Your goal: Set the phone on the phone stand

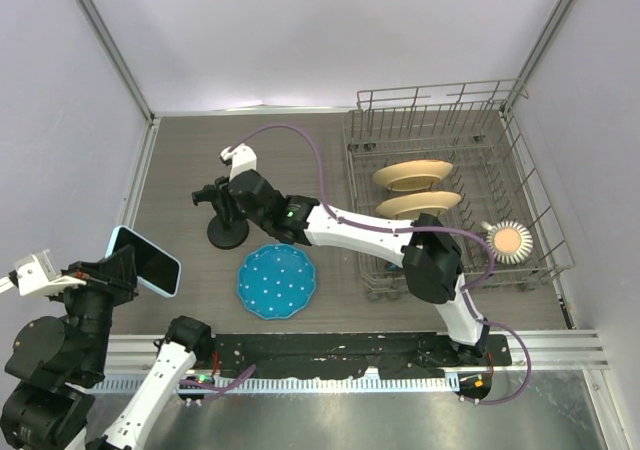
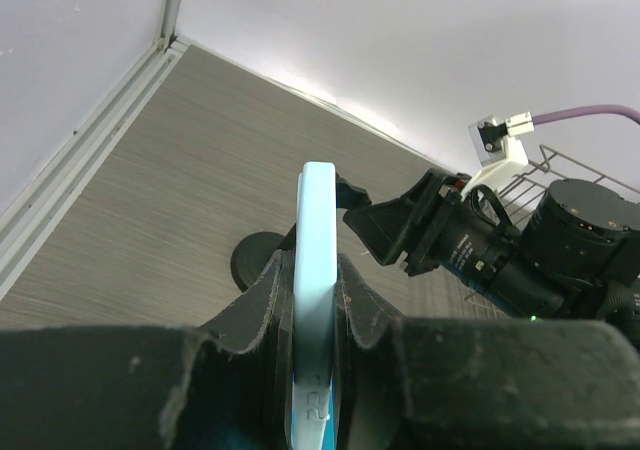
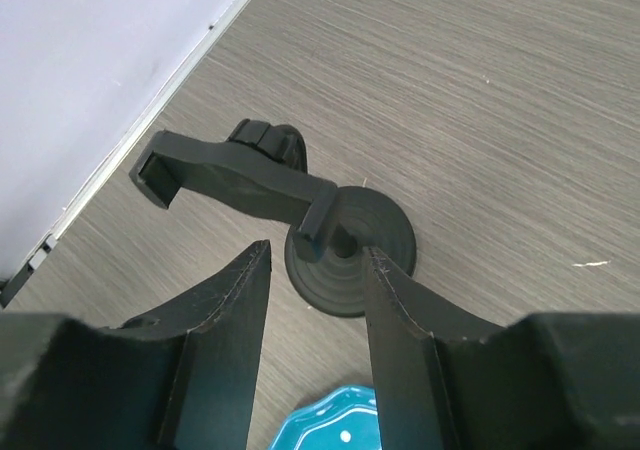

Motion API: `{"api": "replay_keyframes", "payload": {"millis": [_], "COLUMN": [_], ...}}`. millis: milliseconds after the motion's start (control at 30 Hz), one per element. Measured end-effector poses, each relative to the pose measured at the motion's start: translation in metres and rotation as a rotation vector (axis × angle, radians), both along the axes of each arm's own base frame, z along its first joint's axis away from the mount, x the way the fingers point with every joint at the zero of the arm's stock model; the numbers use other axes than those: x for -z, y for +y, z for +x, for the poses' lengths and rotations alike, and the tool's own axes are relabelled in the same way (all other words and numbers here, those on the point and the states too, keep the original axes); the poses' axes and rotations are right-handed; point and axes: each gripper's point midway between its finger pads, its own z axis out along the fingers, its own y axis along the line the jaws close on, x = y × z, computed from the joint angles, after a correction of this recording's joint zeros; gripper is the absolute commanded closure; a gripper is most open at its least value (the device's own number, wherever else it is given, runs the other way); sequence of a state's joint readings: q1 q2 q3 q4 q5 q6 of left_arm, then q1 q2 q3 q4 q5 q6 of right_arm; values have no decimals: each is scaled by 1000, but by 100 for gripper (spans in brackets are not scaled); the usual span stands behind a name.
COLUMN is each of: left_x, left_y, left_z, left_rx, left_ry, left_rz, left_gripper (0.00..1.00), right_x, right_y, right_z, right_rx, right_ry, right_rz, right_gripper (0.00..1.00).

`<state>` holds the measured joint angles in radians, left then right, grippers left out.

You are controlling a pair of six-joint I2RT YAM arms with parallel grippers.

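Note:
The phone (image 1: 150,263), light blue case and black screen, is held up off the table at the left, clamped edge-on in my left gripper (image 1: 122,268). In the left wrist view the phone (image 2: 318,230) stands between the shut fingers of my left gripper (image 2: 313,263). The black phone stand (image 1: 227,232) stands on the table left of centre, with its cradle (image 3: 225,175) on top. My right gripper (image 1: 222,210) reaches over it. In the right wrist view my right gripper (image 3: 317,253) is open, its fingers either side of the stand's disc base (image 3: 350,260) and post, with gaps showing.
A round blue dotted plate (image 1: 277,281) lies just near-right of the stand and shows in the right wrist view (image 3: 335,425). A wire dish rack (image 1: 520,180) with two beige plates (image 1: 413,176) and a round striped cup fills the right. Walls close in the left and back.

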<state>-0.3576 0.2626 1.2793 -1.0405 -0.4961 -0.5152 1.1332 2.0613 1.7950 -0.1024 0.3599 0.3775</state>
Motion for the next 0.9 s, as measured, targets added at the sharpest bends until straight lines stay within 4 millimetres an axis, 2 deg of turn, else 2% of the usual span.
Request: {"api": "replay_keyframes", "payload": {"millis": [167, 333, 533, 567, 633, 767, 900], "left_x": [7, 12, 18, 20, 23, 36, 54], "left_y": [-3, -4, -6, -6, -7, -15, -39], "left_z": [3, 5, 7, 7, 9, 16, 32], "left_rx": [10, 14, 18, 18, 19, 50, 148], "left_ry": [23, 33, 45, 50, 59, 92, 130], "left_rz": [8, 11, 16, 18, 21, 32, 30], "left_gripper": [100, 100, 100, 100, 100, 100, 100], "right_x": [3, 0, -2, -3, -3, -2, -3], "right_y": [6, 7, 7, 7, 7, 8, 8], "right_z": [6, 11, 14, 15, 16, 18, 19], "right_rx": [-2, 2, -12, -15, -20, -50, -108], "right_ry": [-27, -59, -95, -103, -117, -147, -174], "right_rz": [-23, -42, -79, -88, -105, -137, -161], "right_gripper": [60, 61, 82, 92, 99, 99, 99]}}
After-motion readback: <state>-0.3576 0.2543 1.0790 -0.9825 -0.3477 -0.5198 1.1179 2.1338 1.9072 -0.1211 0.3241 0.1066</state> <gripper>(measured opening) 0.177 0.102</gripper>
